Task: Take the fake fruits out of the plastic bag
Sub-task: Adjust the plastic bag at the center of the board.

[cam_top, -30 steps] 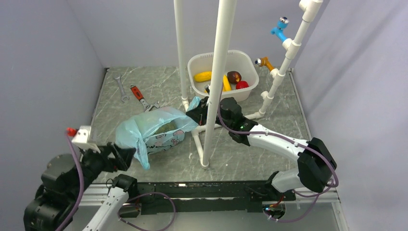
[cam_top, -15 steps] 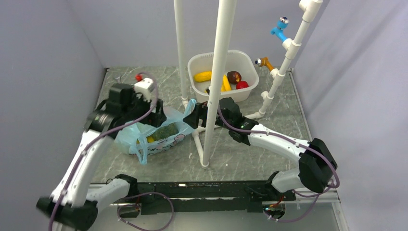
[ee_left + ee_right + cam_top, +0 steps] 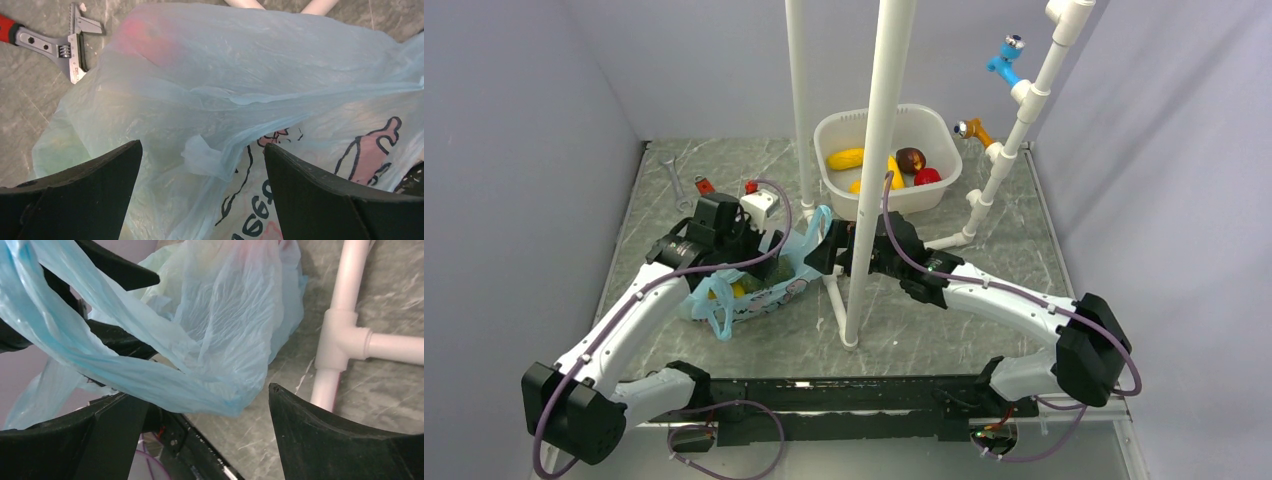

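Carrier bag (image 3: 759, 288): thin, crinkly, light blue translucent film, printed with dark-outlined pink cartoon figures and lettering. It lies slumped on its side on the grey marbled tabletop (image 3: 994, 240), just left of the white PVC pipe upright (image 3: 876, 150). One loop handle (image 3: 720, 318) trails off its near side.

Through the film, top view: a yellow fruit (image 3: 736, 290) and a dark green rounded fruit (image 3: 769, 270). The left wrist view gives only a red blur (image 3: 150, 42) near the bag's upper edge.

Left gripper (image 3: 202, 147) is over the bag, black fingers spread wide, wrinkled film bunched between them, nothing clamped. Right gripper (image 3: 200, 395) is at the bag's pipe-side end, jaws likewise wide apart, a fold of blue film draped across the gap.

White rounded tub (image 3: 924, 112) at the back holds glossy fruits: yellow lemon (image 3: 845, 158), yellow banana (image 3: 894, 178), dark red fruit (image 3: 911, 158), small red fruit (image 3: 927, 176).

Red-handled adjustable wrench (image 3: 50, 47) lies just beside the bag.
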{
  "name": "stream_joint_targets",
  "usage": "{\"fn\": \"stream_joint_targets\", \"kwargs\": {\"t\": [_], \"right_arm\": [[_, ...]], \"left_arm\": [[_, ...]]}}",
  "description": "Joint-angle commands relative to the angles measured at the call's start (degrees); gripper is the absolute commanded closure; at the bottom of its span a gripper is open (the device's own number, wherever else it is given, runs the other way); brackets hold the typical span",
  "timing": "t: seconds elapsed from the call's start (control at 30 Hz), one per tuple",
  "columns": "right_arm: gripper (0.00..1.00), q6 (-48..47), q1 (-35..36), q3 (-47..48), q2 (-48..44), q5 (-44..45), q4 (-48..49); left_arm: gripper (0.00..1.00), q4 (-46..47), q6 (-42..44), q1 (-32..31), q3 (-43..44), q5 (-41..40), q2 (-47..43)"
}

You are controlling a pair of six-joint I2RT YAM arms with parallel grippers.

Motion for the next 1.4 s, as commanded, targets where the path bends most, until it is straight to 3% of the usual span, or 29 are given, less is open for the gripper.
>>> {"fn": "stream_joint_targets", "kwargs": {"t": [0.0,0.13,0.37,0.63,0.77,0.83,1.0,1.07,1.2,1.37], "right_arm": [[0.10,6.84,1.24,0.97,0.30,1.63,0.55],[0.16,9.35,1.89,0.93,1.93,1.66,2.01],[0.20,11.23,3.86,-3.00,1.92,3.29,7.68],[0.23,9.30,3.97,-0.20,7.15,2.39,9.36],[0.35,7.63,4.02,0.23,9.83,1.87,10.48],[0.42,7.06,4.00,-1.52,10.04,1.73,12.66],[0.88,4.95,3.99,-5.67,11.04,3.54,14.89],[0.97,3.64,3.99,-7.03,12.29,4.14,15.25],[1.00,0.20,4.25,-9.76,14.61,7.12,16.53],[1.00,-3.58,4.51,-11.75,17.40,10.20,18.19]], "left_arm": [[0.03,7.01,0.67,-0.05,-1.03,-0.72,-1.24],[0.19,6.44,0.03,-0.13,-0.67,-2.35,0.16],[0.61,4.43,-0.21,-0.13,0.95,-2.48,2.15],[0.85,7.91,-0.43,-0.13,-1.10,0.76,-3.58],[1.00,9.75,-1.00,-0.13,-2.31,-0.88,-6.77],[1.00,10.63,-1.63,-0.13,-2.77,-3.04,-8.17],[1.00,12.84,-3.26,-0.05,-3.79,-9.75,-12.60],[1.00,14.35,-3.53,0.00,-5.03,-12.01,-15.04],[1.00,17.57,-4.02,1.62,-6.89,-14.66,-19.77],[1.00,20.41,-7.30,6.85,-8.25,-11.93,-23.17]]}}
